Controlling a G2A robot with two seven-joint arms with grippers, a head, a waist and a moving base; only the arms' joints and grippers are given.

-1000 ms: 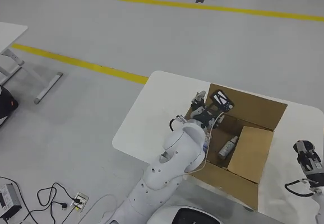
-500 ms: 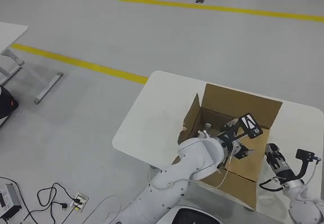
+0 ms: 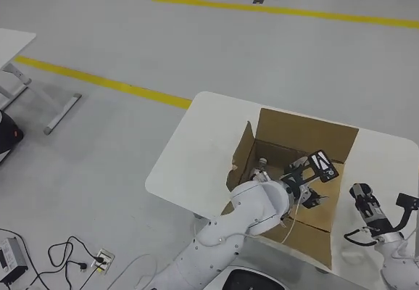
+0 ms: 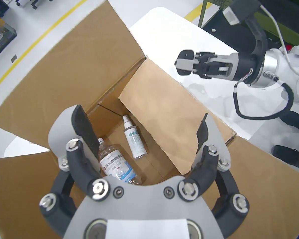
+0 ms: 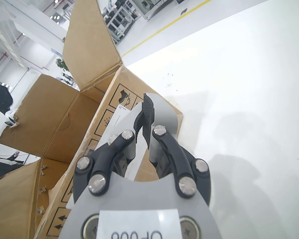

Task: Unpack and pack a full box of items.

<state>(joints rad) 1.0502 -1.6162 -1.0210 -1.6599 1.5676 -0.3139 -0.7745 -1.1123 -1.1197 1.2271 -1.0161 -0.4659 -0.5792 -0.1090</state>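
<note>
I see the brown cardboard box (image 4: 72, 58) standing open on the white table (image 4: 159, 26). Its flaps are raised, and one side flap leans inward over the opening. Two items lie on their sides on the box's floor: a clear bottle (image 4: 115, 166) with a white label and, just beside it, a slim white spray bottle (image 4: 132, 138), nearer the box's corner.

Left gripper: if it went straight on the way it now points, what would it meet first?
The left gripper points into the box. Likely first: the folded-in flap, or the spray bottle beside it; depth is unclear.
</note>
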